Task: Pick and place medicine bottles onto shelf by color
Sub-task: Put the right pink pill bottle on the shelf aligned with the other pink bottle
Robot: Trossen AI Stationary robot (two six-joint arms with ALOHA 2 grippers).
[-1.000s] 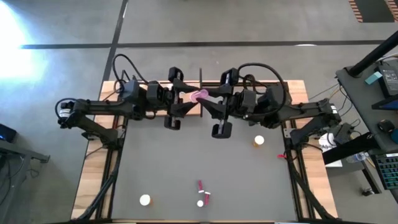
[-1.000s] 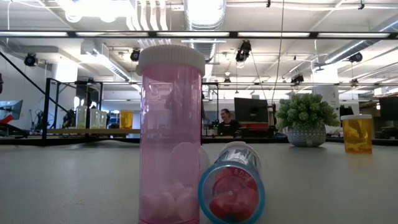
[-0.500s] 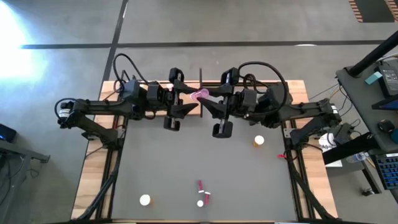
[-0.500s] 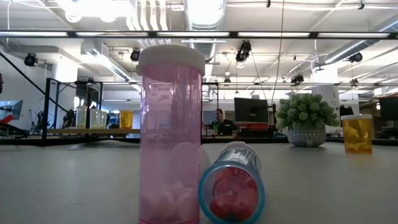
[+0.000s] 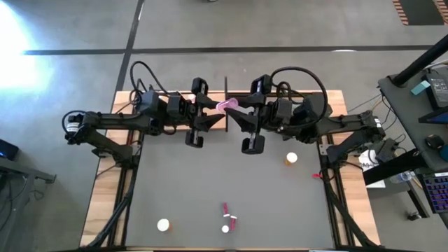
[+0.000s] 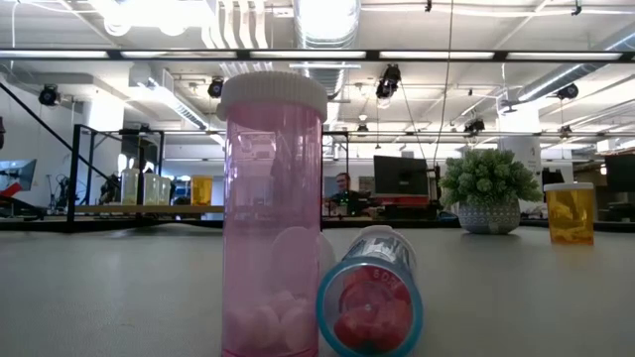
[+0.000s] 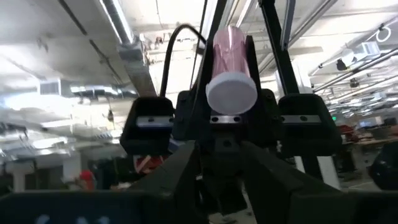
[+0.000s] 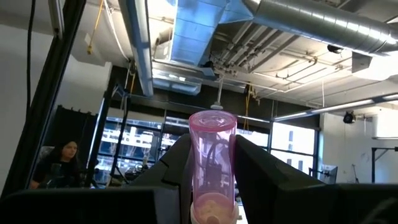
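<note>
Two grippers: meet above the desk's (image 5: 210,182) far edge.
Right gripper (image 8: 212,168): clamped on a pink bottle (image 5: 227,106), cap toward the left arm.
Left gripper (image 5: 215,114): around the capped end of that bottle.
Desk: another pink bottle (image 6: 272,213) upright, one on its side (image 6: 370,303), an orange bottle (image 6: 570,212).

Across my counter (image 5: 210,182), a grey mat covers the top, with bare wood showing along both side edges. A green bushy plant (image 6: 487,178) sits in a pale patterned pot (image 6: 487,217) toward the far edge. Beyond it, a person (image 6: 343,193) sits near a dark monitor (image 6: 400,176). Another person (image 8: 61,163) shows off to one side. Overhead run silver ducts (image 8: 323,25).
</note>
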